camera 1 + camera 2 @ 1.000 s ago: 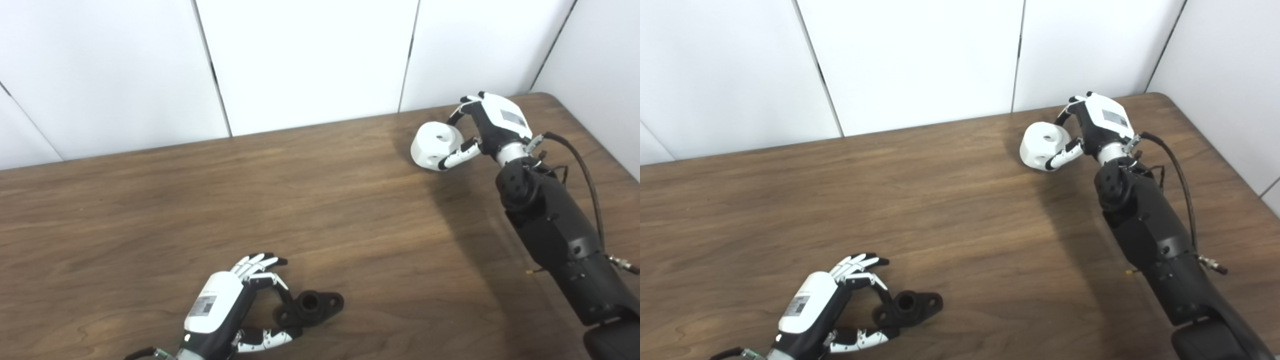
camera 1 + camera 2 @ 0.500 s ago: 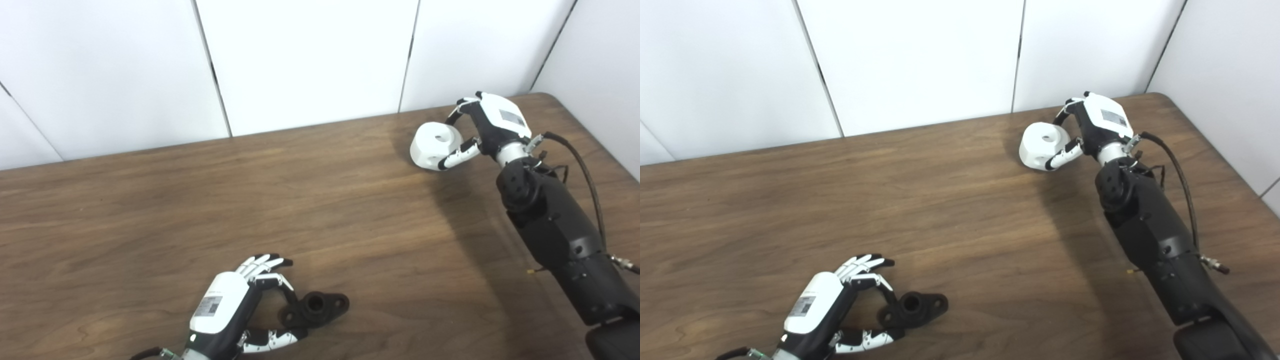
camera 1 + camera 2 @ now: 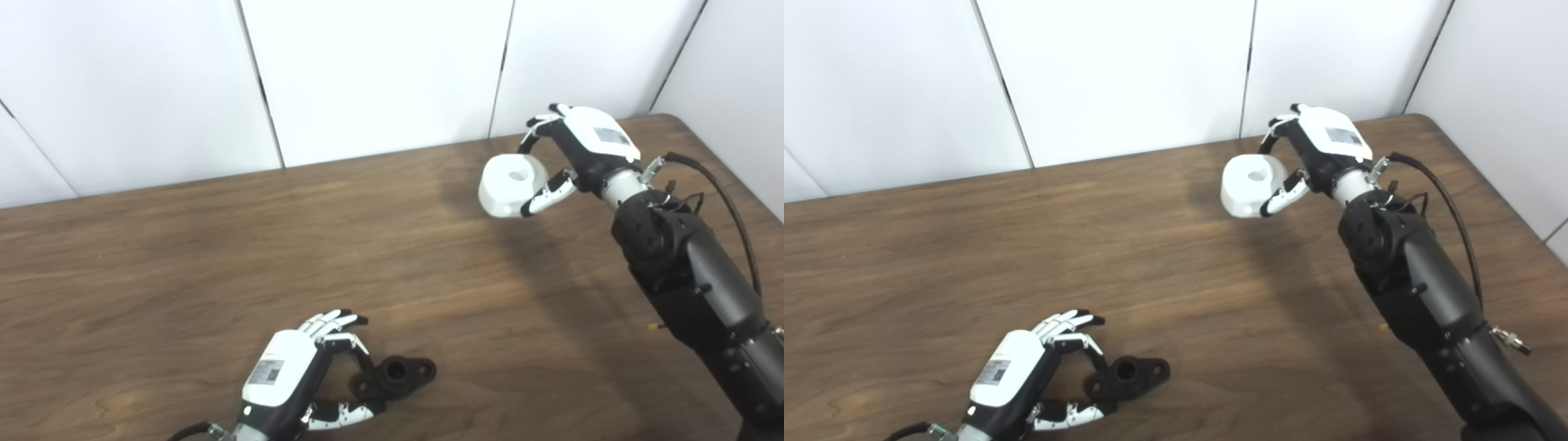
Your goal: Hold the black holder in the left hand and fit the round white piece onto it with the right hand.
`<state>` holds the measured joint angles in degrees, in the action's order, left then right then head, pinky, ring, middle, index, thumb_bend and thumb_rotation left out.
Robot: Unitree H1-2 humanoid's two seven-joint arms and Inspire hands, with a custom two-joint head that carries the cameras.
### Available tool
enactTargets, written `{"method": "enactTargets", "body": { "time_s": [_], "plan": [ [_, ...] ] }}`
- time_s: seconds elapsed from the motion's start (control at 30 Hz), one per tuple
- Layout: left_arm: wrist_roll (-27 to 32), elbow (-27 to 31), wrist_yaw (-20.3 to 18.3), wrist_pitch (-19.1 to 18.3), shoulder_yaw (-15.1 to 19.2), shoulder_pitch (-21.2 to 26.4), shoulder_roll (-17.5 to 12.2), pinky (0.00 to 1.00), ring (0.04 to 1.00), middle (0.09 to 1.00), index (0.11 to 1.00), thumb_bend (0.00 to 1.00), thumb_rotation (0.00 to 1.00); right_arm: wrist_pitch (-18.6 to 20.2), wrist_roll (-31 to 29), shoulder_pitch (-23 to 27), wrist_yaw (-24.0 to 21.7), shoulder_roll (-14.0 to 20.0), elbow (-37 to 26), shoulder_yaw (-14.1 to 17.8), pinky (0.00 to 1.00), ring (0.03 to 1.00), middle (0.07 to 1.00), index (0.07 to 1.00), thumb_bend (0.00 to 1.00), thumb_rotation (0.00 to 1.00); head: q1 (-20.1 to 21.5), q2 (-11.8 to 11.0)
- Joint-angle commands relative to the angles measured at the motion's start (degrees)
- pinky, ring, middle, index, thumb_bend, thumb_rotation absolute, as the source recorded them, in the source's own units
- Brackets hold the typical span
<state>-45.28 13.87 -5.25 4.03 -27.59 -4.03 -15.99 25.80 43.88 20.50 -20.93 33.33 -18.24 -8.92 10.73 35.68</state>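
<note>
The worktop (image 3: pixel 184 245) is a dark wood-grain surface backed by white wall panels (image 3: pixel 367 73).

The right arm enters from the lower right, and its right hand (image 3: pixel 582 147) is closed on the round white piece (image 3: pixel 510 184), with the fingers over the far rim and the thumb against the near side. Compared with one second ago, this hand has carried the piece up off the worktop and toward the centre; the piece now hangs in the air with its bored face turned upward. Judged from this, pickup on the right side is complete and transport toward the holder has begun.

The left hand (image 3: pixel 288 380) lies low at the near edge. Its fingers are curled around the left end of the black holder (image 3: pixel 395 376), with the thumb beneath that end. The holder appears to rest on the worktop, well apart from the white piece. Over the last second this hand and the holder have shifted slightly right. Whether the grip is firm enough to lift cannot be determined. The holder must still be raised and steadied before fitting.

Each hand carries a small label on its back; the printing is too small to read.
</note>
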Motion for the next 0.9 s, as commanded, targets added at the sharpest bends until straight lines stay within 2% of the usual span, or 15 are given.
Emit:
{"method": "enactTargets", "body": {
  "time_s": [0.0, 0.3, 0.43, 0.57, 0.77, 0.87],
  "plan": [
    [-2.0, -2.7, -4.1, -1.7, -2.0, -1.6, -0.3, 0.85, 0.895, 0.834, 0.488, 0.52, 0.05, 0.8, 1.6, 1.2, -2.6, 1.9, -4.1, 0.7, 1.00, 0.961, 0.848, 0.487, 0.52, 0.14, 0.1, 0.1],
    [-2.8, -2.5, -5.9, -3.7, -2.6, -1.1, 0.7, 0.90, 0.920, 0.856, 0.489, 0.52, 0.05, 1.1, 6.2, -1.6, -18.2, -1.1, -17.8, 3.4, 1.00, 0.963, 0.839, 0.486, 0.52, 0.14, -3.7, 3.0],
    [-3.0, -2.9, -6.2, -4.1, -2.8, -0.6, 1.1, 0.91, 0.924, 0.859, 0.489, 0.52, 0.05, 1.0, 7.5, -3.6, -22.9, -2.1, -23.1, 3.5, 0.98, 0.961, 0.839, 0.485, 0.52, 0.14, -4.8, 4.0],
    [-3.2, -3.0, -7.4, -5.1, -2.9, -0.2, 1.3, 0.94, 0.942, 0.873, 0.490, 0.52, 0.05, 1.0, 8.6, -6.3, -26.0, -4.1, -27.2, 3.6, 0.99, 0.953, 0.837, 0.485, 0.52, 0.14, -5.6, 4.5],
    [-3.0, -3.1, -8.7, -6.1, -3.1, 0.5, 1.3, 0.95, 0.948, 0.879, 0.490, 0.51, 0.05, 0.0, 9.2, -8.6, -27.6, -6.3, -29.5, 3.6, 0.97, 0.942, 0.828, 0.485, 0.52, 0.14, -7.3, 5.4],
    [-3.1, -3.2, -9.0, -6.3, -2.9, 0.8, 1.2, 0.94, 0.940, 0.870, 0.490, 0.51, 0.05, -0.3, 8.6, -8.9, -27.8, -7.1, -30.2, 4.1, 0.98, 0.941, 0.831, 0.485, 0.52, 0.14, -9.8, 7.1]
  ]
}}
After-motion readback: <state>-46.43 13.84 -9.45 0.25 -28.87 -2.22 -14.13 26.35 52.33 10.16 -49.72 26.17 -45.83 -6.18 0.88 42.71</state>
